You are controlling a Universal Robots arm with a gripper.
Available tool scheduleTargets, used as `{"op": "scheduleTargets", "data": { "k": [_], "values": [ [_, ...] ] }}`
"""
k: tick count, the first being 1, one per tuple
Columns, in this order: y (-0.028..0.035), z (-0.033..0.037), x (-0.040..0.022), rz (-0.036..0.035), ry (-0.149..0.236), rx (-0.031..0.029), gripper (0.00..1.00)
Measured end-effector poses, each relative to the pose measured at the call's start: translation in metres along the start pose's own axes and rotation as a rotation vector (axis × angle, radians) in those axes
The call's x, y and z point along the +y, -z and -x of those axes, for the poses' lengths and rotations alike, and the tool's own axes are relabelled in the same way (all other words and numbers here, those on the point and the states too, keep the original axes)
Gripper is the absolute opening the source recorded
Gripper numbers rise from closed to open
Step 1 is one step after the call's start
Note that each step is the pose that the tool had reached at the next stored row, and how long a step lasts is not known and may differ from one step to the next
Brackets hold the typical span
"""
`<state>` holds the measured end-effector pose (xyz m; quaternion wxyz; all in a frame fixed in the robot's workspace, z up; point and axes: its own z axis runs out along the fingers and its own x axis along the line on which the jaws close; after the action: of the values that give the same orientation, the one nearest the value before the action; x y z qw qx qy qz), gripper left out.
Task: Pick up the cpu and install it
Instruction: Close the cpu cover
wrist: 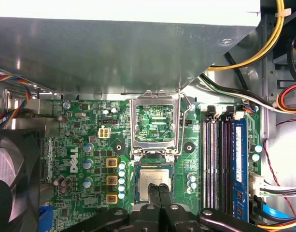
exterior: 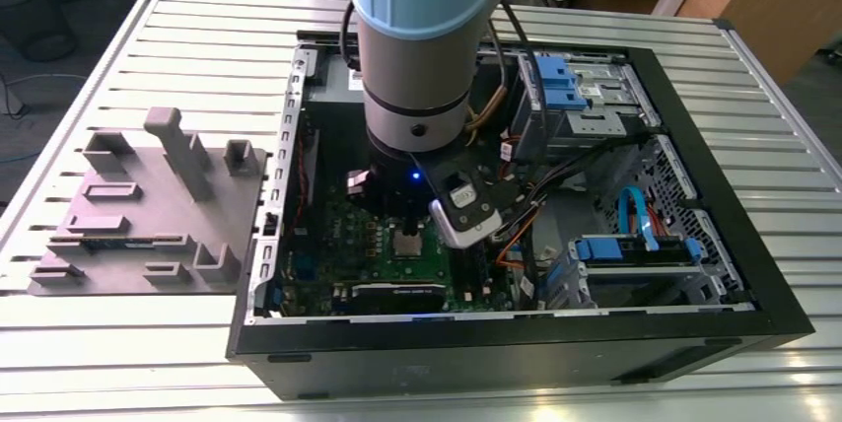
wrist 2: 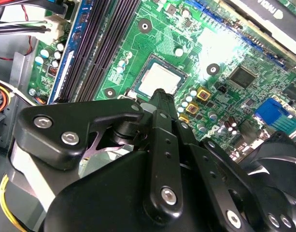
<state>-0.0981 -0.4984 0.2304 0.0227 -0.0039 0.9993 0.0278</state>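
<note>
- The cpu lies flat in its socket on the green board. The hinged socket frame stands open just beyond it.
- The hand is clenched, its two fingers pressed side by side with nothing between them.
- The chip is directly under the hand's tips, at its near edge. Whether the tips touch the metal top cannot be told.
- The black memory slots run off to one side of the hand.
- Handling, as a judgement: the chip is light, stiff and thin, with a smooth lid that may slip. The contacts beneath are fragile, so it is best gripped by two opposite edges and kept level.
</note>
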Motion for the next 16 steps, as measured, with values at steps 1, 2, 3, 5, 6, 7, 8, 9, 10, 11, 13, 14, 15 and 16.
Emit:
{"op": "scheduleTargets", "data": {
  "k": [1,2,3,5,6,7,8,9,10,11,13,14,15,16],
  "values": [
    [0.0028,0.0001,0.0001,0.0,0.0,0.0,0.11],
    [0.0049,0.0002,0.0003,0.0,0.0,0.0,0.11],
    [0.0049,0.0002,0.0003,-0.0001,0.0,0.0,0.11],
    [0.0049,0.0002,0.0003,-0.0001,0.0,0.0001,0.11],
    [0.0049,0.0002,0.0003,0.0,0.0,0.0,0.11],
    [0.0049,0.0002,0.0003,-0.0001,0.0,0.0,0.11],
    [0.0049,0.0003,0.0003,0.0,0.0,0.0,0.11],
    [0.005,0.0005,0.0002,-0.0002,0.0,0.0001,0.11],
    [0.005,0.001,0.0002,-0.0002,0.0,0.0002,0.11],
    [0.0049,0.0015,0.0002,-0.0001,0.0,0.0001,0.11],
    [0.0047,0.0032,0.0002,-0.0001,0.0,0.0,0.11],
    [0.0046,0.0042,0.0002,0.0,0.0,0.0,0.11],
    [0.0043,0.0053,0.0002,0.0,0.0,0.0,0.11],
    [0.0041,0.0064,0.0002,0.0,0.0,0.0,0.11]
  ]
}}
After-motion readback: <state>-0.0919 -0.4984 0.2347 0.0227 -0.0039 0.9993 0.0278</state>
